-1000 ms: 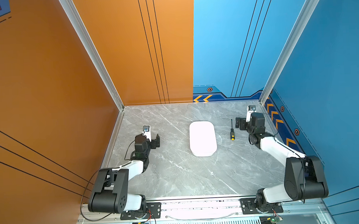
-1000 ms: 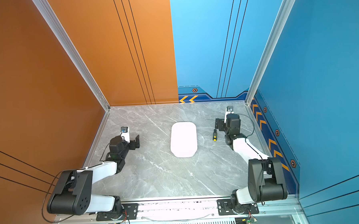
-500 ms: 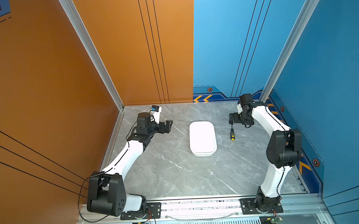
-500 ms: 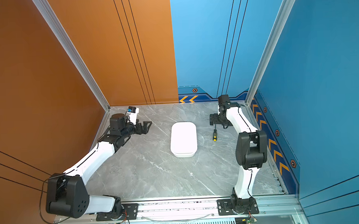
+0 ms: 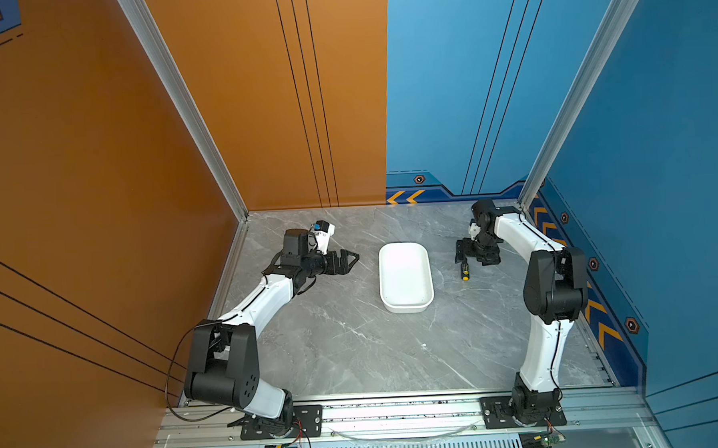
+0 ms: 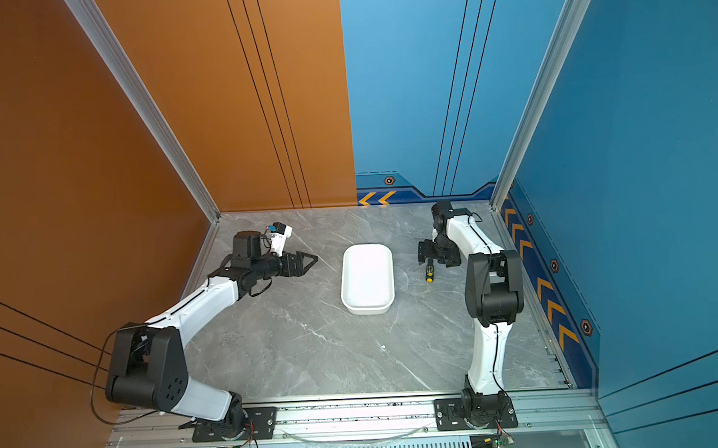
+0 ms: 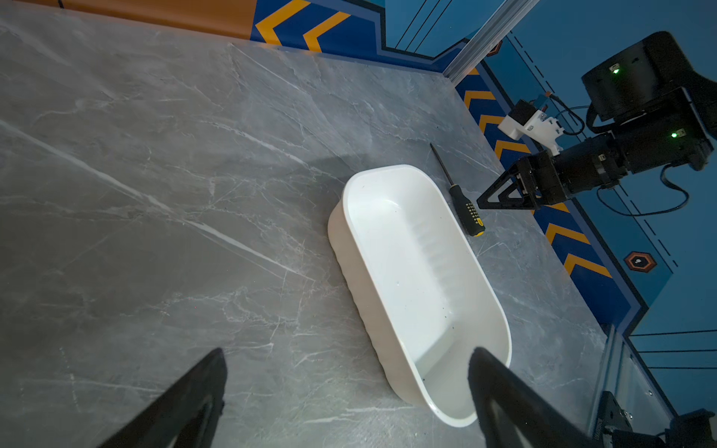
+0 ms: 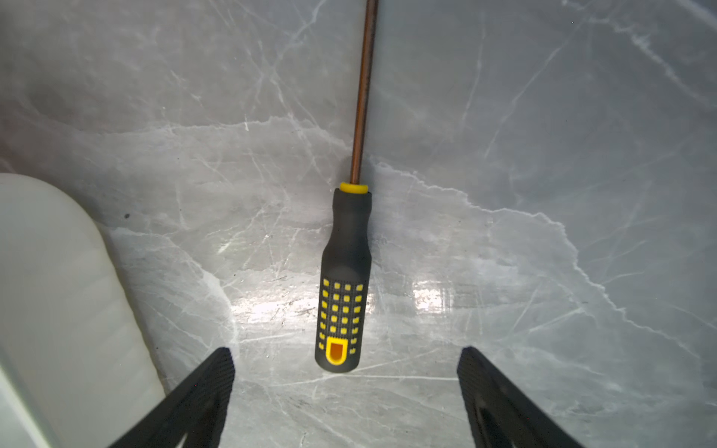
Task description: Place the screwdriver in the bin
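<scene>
Slim black-and-yellow screwdriver (image 5: 464, 269) lay on the grey marble tabletop (image 5: 354, 337), beside the shallow white plastic bin (image 5: 405, 273).
In both top views the right gripper (image 5: 462, 253) hovered over it. Left wrist view: left gripper (image 7: 347, 351) gaped empty. Right wrist view: right jaws stood parted astride the handle, not touching.

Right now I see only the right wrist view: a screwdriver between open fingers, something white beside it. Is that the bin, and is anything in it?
Observer: Yes, it is the bin; the left wrist view shows it empty.
Operator: And the other arm?
Observer: The left fingers are open, across the bin from the screwdriver, holding nothing.
Operator: Is the tip free?
Observer: Yes; in the left wrist view the whole shaft lies bare on the table, tip toward the back.
</scene>
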Robot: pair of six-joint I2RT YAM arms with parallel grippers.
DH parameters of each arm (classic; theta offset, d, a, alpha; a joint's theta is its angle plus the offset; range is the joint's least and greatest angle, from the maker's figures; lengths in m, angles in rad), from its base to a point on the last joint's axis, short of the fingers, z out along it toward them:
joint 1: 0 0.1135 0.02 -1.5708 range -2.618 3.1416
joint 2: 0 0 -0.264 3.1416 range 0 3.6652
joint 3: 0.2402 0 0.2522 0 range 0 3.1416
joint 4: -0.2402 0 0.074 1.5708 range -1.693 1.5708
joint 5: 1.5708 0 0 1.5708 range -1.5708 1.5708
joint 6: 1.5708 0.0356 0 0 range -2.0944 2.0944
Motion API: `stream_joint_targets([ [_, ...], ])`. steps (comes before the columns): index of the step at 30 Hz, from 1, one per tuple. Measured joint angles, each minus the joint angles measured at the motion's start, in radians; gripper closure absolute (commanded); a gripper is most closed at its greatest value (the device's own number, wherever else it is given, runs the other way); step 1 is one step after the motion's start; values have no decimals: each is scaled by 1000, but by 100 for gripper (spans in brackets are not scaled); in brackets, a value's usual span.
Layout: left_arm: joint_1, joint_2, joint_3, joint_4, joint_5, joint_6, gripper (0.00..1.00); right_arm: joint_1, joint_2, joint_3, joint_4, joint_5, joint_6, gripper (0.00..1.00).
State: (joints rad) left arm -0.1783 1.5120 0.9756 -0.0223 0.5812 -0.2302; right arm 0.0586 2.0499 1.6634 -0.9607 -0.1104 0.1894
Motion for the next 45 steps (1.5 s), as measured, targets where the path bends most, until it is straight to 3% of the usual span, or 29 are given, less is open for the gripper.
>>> stream_joint_targets([
  [17, -72, 53, 119, -107, 11, -45, 2, 43, 107, 17, 2, -2, 22, 18],
  [28, -72, 52, 119, -185, 14, -24, 2, 42, 108, 17, 3, 2, 25, 39],
  [45, -78, 48, 116, -220, 14, -2, 2, 32, 127, 17, 2, 2, 9, 54],
])
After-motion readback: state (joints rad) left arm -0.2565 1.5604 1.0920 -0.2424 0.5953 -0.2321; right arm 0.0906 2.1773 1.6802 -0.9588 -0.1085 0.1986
